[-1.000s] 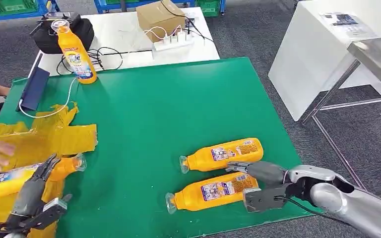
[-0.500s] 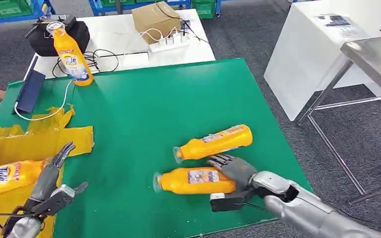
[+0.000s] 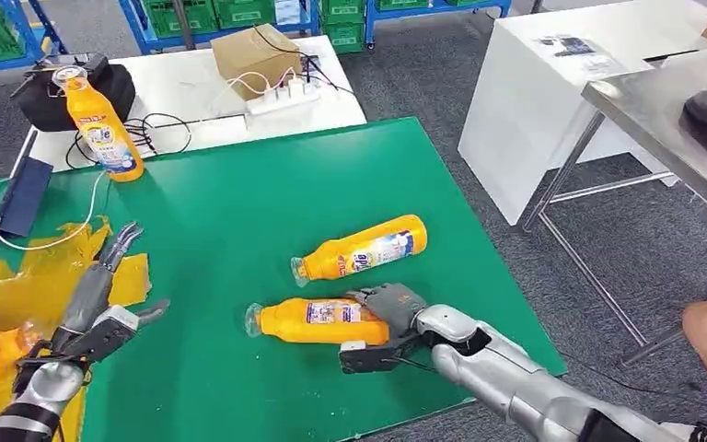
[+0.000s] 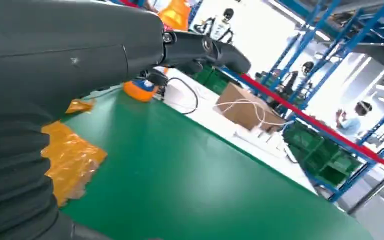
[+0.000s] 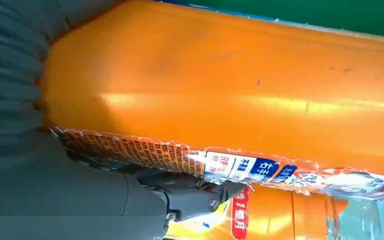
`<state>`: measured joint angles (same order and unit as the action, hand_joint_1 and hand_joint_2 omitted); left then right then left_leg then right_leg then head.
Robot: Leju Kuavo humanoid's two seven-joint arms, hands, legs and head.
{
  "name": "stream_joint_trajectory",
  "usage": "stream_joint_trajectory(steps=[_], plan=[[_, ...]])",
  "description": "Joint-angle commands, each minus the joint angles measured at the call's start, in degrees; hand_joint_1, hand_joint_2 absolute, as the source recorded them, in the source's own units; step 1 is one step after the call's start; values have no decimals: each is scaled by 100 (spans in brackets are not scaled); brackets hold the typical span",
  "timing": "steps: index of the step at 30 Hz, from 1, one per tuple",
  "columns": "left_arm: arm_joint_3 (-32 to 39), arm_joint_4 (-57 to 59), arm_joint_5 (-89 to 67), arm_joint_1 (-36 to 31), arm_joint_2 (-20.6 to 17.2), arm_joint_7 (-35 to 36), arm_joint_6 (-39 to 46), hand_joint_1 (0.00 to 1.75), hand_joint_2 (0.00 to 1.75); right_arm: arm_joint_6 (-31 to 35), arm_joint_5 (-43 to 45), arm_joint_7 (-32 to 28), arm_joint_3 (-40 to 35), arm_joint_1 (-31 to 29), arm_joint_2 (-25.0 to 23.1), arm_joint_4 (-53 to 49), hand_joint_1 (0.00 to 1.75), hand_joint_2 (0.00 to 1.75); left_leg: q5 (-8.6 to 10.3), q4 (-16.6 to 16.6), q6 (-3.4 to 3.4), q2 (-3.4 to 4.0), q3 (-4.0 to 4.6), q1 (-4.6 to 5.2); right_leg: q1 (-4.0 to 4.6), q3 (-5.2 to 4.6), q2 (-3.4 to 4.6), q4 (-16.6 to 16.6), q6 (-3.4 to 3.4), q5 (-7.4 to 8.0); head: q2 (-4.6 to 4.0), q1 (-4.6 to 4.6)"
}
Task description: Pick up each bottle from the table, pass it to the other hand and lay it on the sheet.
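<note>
Right robot hand (image 3: 388,318): you grip the near bottle (image 3: 318,321), by the bench (image 3: 239,212) front edge.
Left robot hand (image 3: 101,304): open, over yellow sheet (image 3: 18,281).

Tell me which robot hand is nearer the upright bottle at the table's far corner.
Left. The left robot hand is over the yellow sheet, below the upright bottle; the right robot hand grips a lying bottle farther off.

Bright, even indoor light; wrist views mostly sharp, the left one with a bright background.
</note>
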<state>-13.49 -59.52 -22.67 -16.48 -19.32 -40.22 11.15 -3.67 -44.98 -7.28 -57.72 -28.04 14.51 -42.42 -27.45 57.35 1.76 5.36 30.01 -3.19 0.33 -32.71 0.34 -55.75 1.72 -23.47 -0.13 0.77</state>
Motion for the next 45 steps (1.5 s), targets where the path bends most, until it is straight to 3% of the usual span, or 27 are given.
stream_joint_trajectory(steps=[1,2,3,5,6,7,9,10,11,12,13,14,15,16,20,24,30,36,45], plan=[[-311,460,29,155,176,22,-16,0,175,-171,-45,57,-421,1140,-277,1180,175,175,36,50,-25,-89,150,-10,19,-109,-55,-18,0,35,0,-2],[-324,446,76,146,175,22,-28,0,175,-207,-36,20,-413,1150,-270,1174,175,175,25,46,-21,-71,116,-9,18,-84,-43,-18,0,26,0,-2],[-334,401,145,146,165,22,-58,0,175,-257,2,-35,-386,1152,-255,1165,175,175,38,54,-29,-98,160,-11,24,-117,-60,-18,-1,36,0,0],[-333,236,421,160,152,22,-193,0,175,-329,169,-197,-250,1172,-174,1078,175,175,26,53,-25,-75,130,-10,20,-94,-48,-20,-1,29,0,-2],[-269,230,527,190,158,22,-186,0,0,-327,411,-339,-45,1181,-132,945,175,175,13,43,-22,-56,87,-6,14,-62,-36,-17,0,18,0,-2],[-118,127,776,251,178,22,-387,0,0,-311,770,-524,244,1208,-106,739,175,175,36,64,-34,-99,174,-10,24,-129,-63,-24,-2,37,0,-2],[497,-503,1457,657,264,22,-1001,0,0,-48,1722,-1100,1070,1344,-179,-71,175,175,11,42,-24,-47,88,2,9,-67,-27,-18,0,17,0,0],[975,-763,1749,880,425,22,-1478,0,0,119,2010,-1216,1438,1452,-285,-632,175,175,28,51,-34,-72,150,1,14,-115,-40,-19,0,33,0,0],[1579,-1110,2174,1092,722,22,-2220,0,0,395,2386,-1476,1980,1645,-488,-1338,175,175,33,45,-37,-72,165,4,13,-131,-34,-15,0,39,0,0],[2202,-1235,2205,1241,1085,22,-2938,0,0,321,2585,-1375,2441,1796,-691,-2228,175,175,27,29,-35,-39,126,8,1,-99,-9,-7,3,32,0,0],[2515,-1310,2226,1257,1325,22,-3324,0,0,194,2740,-1293,2715,1851,-832,-2707,175,175,38,16,-42,-54,152,16,-9,-102,-10,1,5,43,0,0],[2698,-1447,2232,1268,1519,78,-3574,0,0,44,2910,-1240,2938,1870,-948,-3050,175,175,73,-10,-21,-50,108,23,-21,-18,-7,12,22,63,0,-2],[2789,-1529,2367,1249,1677,218,-3922,0,175,-76,3033,-1228,3130,1879,-1041,-3257,175,175,75,-6,-13,-53,115,28,-26,-25,-17,1,28,90,0,-4],[2718,-1619,2568,1247,1815,373,-4305,0,175,-188,3064,-1222,3224,1832,-1096,-3342,175,175,77,-14,-26,-85,137,44,-38,-58,-29,-5,23,78,0,-2],[2437,-1834,2613,1326,1972,513,-4342,0,175,-302,2947,-1376,3279,1851,-1231,-3110,175,175,93,6,-16,-132,232,46,-36,-138,-85,-31,27,76,0,-11],[2130,-2039,2708,1465,1972,522,-4438,0,175,-290,2840,-1532,3239,1905,-1403,-2969,175,175,94,2,-31,-203,253,58,-39,-138,-144,-24,41,53,0,-4],[2059,-2015,3093,1464,1936,633,-4638,0,175,-303,2935,-1576,3311,1820,-1543,-2983,175,175,96,2,-26,-206,277,77,-53,-157,-152,-26,31,55,0,-4],[1746,-2014,3291,1405,1946,763,-4857,0,175,-453,2830,-1447,2872,1373,-1817,-2104,175,175,99,1,-20,-195,287,73,-50,-165,-150,-21,33,62,0,-4],[1728,-2021,3293,1404,1935,767,-4852,0,175,-444,2794,-1441,2806,1350,-1813,-2037,175,175,99,-1,-31,-211,279,79,-56,-157,-155,-22,34,57,0,-4]])
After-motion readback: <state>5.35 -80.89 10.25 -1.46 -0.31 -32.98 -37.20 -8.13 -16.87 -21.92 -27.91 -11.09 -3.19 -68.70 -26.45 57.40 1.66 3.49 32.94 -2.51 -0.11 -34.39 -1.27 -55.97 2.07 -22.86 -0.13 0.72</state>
